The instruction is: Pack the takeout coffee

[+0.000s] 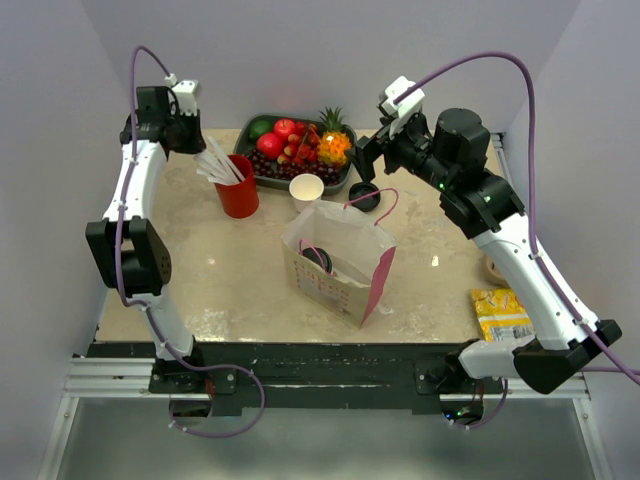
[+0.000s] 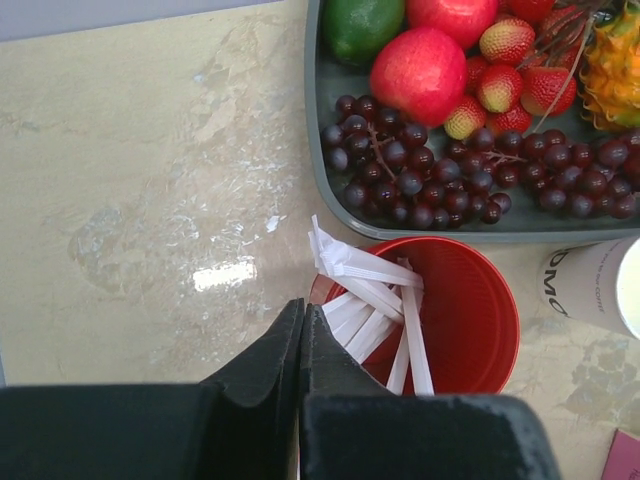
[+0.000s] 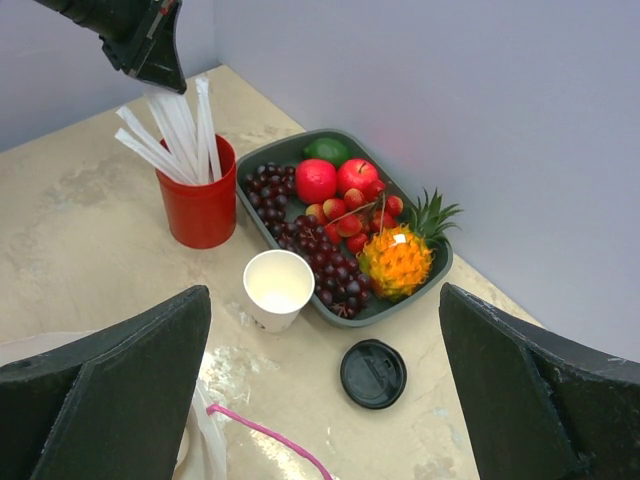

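A white paper bag (image 1: 340, 285) with pink sides stands open at mid-table. Inside it a round black lid on something white (image 1: 320, 258) shows, which looks like the takeout coffee lying in the bag. My left gripper (image 2: 302, 312) is shut with nothing between its fingers. It hangs just above the left rim of the red cup (image 2: 470, 320) holding white straws (image 2: 380, 295). My right gripper (image 3: 322, 295) stands wide open above the table, over a lidless white paper cup (image 3: 277, 288) and a loose black lid (image 3: 373, 373).
A grey tray (image 1: 258, 172) of fruit with grapes, apples, a lime and a small pineapple lies at the back. The bag's pink handle (image 3: 270, 435) hangs below my right gripper. A yellow packet (image 1: 500, 312) lies near the right front edge. Walls close in on both sides.
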Robot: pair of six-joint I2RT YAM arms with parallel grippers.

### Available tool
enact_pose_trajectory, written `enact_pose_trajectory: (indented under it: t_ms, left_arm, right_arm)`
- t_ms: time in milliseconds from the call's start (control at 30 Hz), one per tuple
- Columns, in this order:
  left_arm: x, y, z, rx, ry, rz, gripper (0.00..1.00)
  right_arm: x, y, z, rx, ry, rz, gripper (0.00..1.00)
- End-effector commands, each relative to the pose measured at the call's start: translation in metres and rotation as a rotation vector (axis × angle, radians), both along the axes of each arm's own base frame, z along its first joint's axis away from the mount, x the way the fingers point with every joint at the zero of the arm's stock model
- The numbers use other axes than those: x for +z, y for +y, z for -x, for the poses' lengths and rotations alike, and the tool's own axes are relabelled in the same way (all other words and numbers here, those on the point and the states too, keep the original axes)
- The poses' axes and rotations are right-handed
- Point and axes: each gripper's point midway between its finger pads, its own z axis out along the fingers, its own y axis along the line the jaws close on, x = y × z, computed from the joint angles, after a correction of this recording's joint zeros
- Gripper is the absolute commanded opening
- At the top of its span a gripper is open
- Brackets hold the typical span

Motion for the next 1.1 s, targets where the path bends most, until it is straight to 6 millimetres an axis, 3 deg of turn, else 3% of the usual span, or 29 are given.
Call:
enact_pose_trajectory:
  t_ms: [0, 267, 433, 533, 767, 933, 1067]
  left_arm:
    - [0.082, -0.005, 0.003, -0.033, -0.194, -0.001, 0.0]
    - [0.175, -0.007, 0.039, -0.046, -0.411, -0.065, 0.0]
    - [0.205, -0.006, 0.06, -0.048, -0.479, -0.098, 0.0]
    - [0.203, -0.008, 0.063, -0.051, -0.476, -0.093, 0.0]
    - [0.166, -0.018, 0.061, -0.083, -0.397, -0.027, 0.0]
    - [0.163, -0.028, 0.063, -0.101, -0.383, 0.022, 0.0]
    - [0.148, -0.033, 0.061, -0.107, -0.349, 0.041, 0.0]
  right_arm:
    - [0.026, -0.005, 0.004, -0.005, -0.063, -0.047, 0.99]
    - [0.02, -0.007, -0.001, -0.023, -0.065, -0.029, 0.99]
    - [0.015, -0.007, -0.008, -0.037, -0.061, -0.01, 0.99]
    - [0.011, -0.004, -0.01, -0.031, -0.051, -0.009, 0.99]
    - [0.011, -0.005, -0.008, -0.032, -0.046, -0.017, 0.99]
    - [0.005, -0.011, -0.003, -0.042, -0.039, -0.01, 0.99]
    - [-0.001, -0.014, -0.003, -0.048, -0.033, -0.006, 0.99]
